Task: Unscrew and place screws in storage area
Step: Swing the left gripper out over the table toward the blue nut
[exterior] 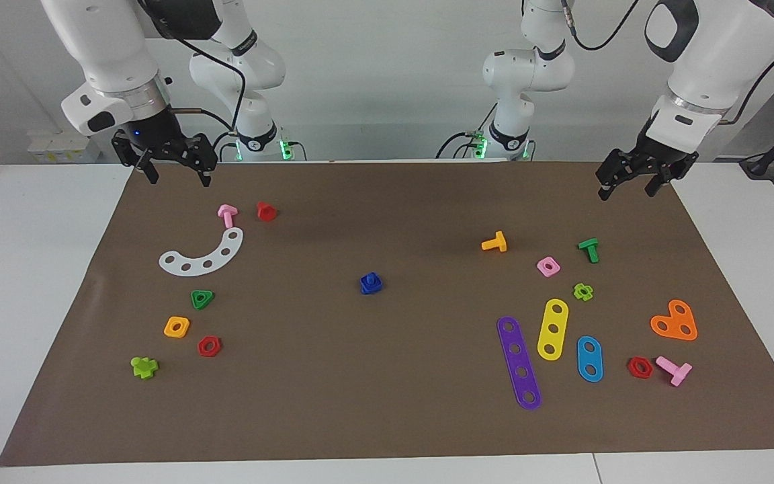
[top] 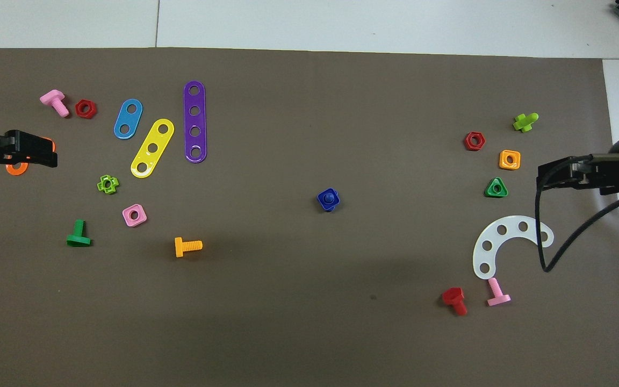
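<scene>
A small blue screw point(exterior: 371, 283) stands in the middle of the brown paper mat point(exterior: 387, 376), with its shaft up and a blue square nut around it. It also shows in the overhead view point(top: 329, 199). My right gripper point(exterior: 180, 181) hangs open and empty, raised over the mat's edge at the right arm's end. It enters the overhead view point(top: 541, 175) from the side. My left gripper point(exterior: 625, 195) hangs open and empty, raised over the mat at the left arm's end point(top: 51, 153). Both are well away from the blue screw.
At the right arm's end lie a white curved plate point(exterior: 202, 255), a pink bolt point(exterior: 227, 215), a red bolt point(exterior: 266, 211) and several nuts. At the left arm's end lie purple point(exterior: 519, 363), yellow point(exterior: 552, 329) and blue point(exterior: 589, 358) strips, an orange heart plate point(exterior: 676, 321) and several bolts and nuts.
</scene>
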`<state>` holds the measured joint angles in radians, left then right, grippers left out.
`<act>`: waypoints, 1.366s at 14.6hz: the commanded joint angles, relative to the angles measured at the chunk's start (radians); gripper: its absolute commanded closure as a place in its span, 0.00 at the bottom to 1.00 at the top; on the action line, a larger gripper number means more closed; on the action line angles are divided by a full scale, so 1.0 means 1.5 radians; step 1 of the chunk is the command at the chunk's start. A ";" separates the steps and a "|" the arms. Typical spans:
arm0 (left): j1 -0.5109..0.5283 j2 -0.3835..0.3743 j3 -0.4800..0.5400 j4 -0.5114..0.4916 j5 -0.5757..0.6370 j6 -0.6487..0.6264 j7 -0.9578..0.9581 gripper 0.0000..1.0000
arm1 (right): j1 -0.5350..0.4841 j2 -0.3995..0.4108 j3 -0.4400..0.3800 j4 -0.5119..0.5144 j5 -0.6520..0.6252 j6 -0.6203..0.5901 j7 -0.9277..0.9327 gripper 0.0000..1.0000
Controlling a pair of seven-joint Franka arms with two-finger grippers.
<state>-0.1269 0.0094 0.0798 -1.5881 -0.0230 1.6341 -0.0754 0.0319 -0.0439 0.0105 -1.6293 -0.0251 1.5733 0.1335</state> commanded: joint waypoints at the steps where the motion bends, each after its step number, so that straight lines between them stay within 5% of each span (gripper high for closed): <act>1: 0.007 -0.005 -0.007 -0.008 0.012 0.010 0.009 0.00 | -0.011 -0.014 0.003 -0.013 0.016 -0.004 0.005 0.00; 8: -0.081 -0.002 -0.016 -0.080 0.005 0.044 -0.047 0.06 | -0.011 -0.014 0.003 -0.013 0.016 -0.004 0.004 0.00; 11: -0.199 0.038 -0.013 -0.109 0.007 0.121 -0.258 0.06 | -0.011 -0.014 0.003 -0.013 0.016 -0.004 0.004 0.00; 20: -0.343 0.184 -0.013 -0.088 0.006 0.299 -0.540 0.06 | -0.011 -0.014 0.003 -0.013 0.016 -0.004 0.003 0.00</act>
<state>-0.5918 0.2162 0.0410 -1.7472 -0.0235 2.0283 -0.8119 0.0315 -0.0439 0.0074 -1.6294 -0.0251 1.5733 0.1335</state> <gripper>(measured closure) 0.062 0.000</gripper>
